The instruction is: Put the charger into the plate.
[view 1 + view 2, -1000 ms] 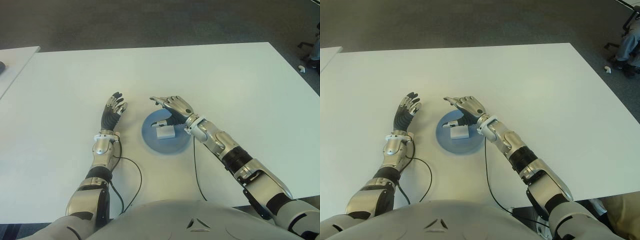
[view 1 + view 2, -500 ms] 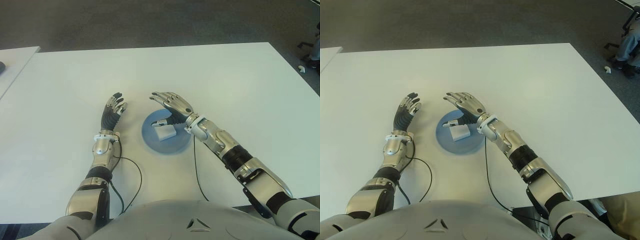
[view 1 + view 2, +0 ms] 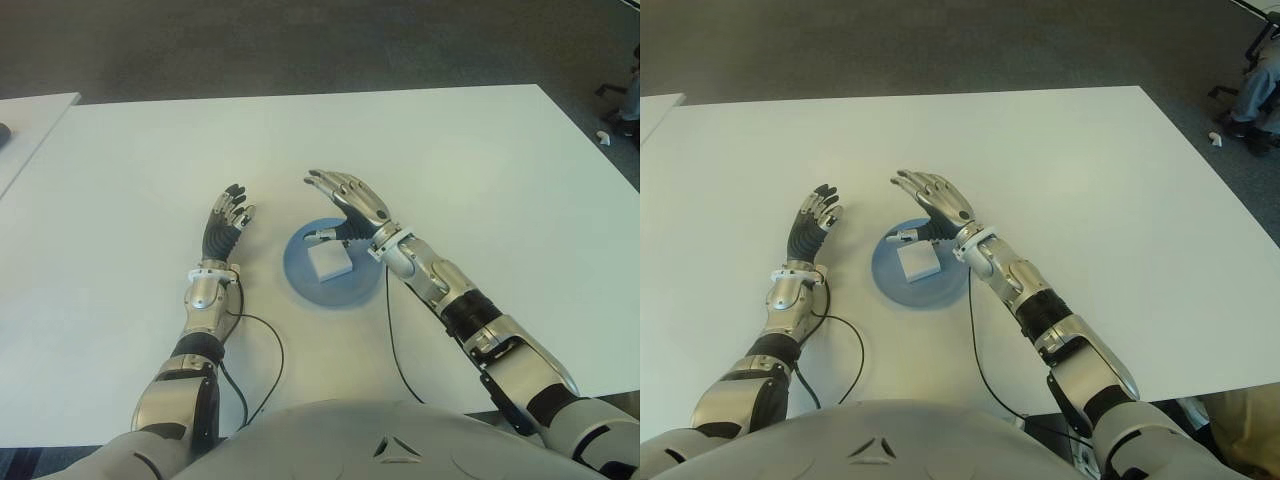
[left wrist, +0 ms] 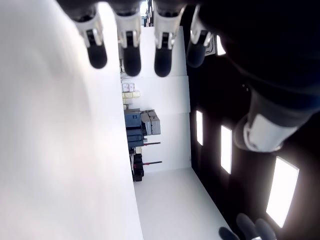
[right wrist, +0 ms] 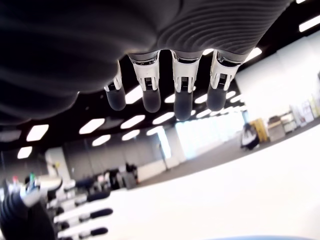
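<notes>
A white charger (image 3: pixel 328 260) lies inside the round blue plate (image 3: pixel 338 293) in the middle of the white table (image 3: pixel 480 170). My right hand (image 3: pixel 347 200) hovers over the plate's far edge, fingers stretched out and holding nothing, thumb near the charger. Its straight fingers (image 5: pixel 151 95) show in the right wrist view. My left hand (image 3: pixel 226 222) shows to the left of the plate with fingers extended and nothing in them.
A thin black cable (image 3: pixel 392 345) runs from the plate's right side toward the table's near edge. Another cable (image 3: pixel 262 355) loops by my left forearm. A second table's corner (image 3: pixel 30 120) stands at the far left.
My right hand has uncurled and lifted up and away from the charger, which stays lying in the plate. The left hand has not moved.
</notes>
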Action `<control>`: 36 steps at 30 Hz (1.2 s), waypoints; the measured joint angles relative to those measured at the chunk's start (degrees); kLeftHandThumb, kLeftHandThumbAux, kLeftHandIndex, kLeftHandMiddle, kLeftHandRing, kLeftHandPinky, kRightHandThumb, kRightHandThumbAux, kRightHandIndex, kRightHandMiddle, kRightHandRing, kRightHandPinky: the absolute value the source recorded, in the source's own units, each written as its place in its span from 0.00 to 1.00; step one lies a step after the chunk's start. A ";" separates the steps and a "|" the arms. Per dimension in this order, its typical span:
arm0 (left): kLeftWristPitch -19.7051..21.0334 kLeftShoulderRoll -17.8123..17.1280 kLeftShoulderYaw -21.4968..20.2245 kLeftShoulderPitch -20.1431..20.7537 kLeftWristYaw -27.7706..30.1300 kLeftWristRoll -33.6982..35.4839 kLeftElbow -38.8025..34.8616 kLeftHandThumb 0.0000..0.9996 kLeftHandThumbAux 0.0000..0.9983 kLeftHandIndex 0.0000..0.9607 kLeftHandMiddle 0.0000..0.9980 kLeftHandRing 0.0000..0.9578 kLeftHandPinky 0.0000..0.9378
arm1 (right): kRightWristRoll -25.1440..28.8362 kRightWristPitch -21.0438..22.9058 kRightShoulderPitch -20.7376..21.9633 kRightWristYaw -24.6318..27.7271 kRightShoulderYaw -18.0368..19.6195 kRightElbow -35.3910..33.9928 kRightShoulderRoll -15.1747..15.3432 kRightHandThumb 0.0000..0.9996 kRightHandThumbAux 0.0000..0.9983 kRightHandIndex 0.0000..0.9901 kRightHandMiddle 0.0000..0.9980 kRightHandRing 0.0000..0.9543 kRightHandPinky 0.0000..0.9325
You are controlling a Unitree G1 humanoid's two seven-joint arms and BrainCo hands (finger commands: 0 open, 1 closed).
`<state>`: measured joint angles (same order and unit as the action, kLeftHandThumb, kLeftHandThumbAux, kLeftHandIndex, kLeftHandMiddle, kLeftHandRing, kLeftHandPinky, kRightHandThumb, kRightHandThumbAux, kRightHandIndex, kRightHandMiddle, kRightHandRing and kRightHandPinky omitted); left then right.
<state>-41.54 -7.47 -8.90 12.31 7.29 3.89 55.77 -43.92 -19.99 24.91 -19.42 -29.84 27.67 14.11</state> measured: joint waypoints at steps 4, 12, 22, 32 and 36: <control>0.00 0.00 0.03 0.09 0.00 -0.03 0.08 0.10 0.52 0.13 0.14 0.13 0.13 | 2.89 -1.97 0.42 -4.81 2.79 4.67 -2.26 0.13 0.32 0.00 0.00 0.00 0.00; 0.01 0.00 0.09 0.27 -0.01 -0.06 0.21 0.10 0.53 0.13 0.15 0.14 0.14 | 13.72 -9.34 0.77 -6.66 9.69 14.01 -4.92 0.08 0.43 0.00 0.00 0.00 0.00; 0.02 -0.15 0.05 0.45 -0.01 -0.06 0.63 0.08 0.55 0.15 0.16 0.16 0.17 | 27.77 -16.56 0.18 0.57 18.08 23.38 -7.50 0.10 0.58 0.02 0.02 0.00 0.00; 0.02 -0.37 0.06 0.81 -0.01 -0.07 1.19 0.09 0.55 0.16 0.16 0.16 0.18 | 35.63 -19.16 -3.11 9.35 22.87 28.85 -11.34 0.15 0.68 0.07 0.06 0.02 0.00; 0.02 -0.43 0.07 1.08 -0.01 -0.09 1.67 0.10 0.55 0.16 0.17 0.17 0.20 | 36.52 -20.44 -3.27 11.18 24.07 29.72 -12.25 0.14 0.70 0.08 0.07 0.03 0.00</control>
<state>-41.52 -7.90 -8.83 13.39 7.28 3.80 57.44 -7.40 -40.43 21.64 -8.23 -5.77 57.39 1.86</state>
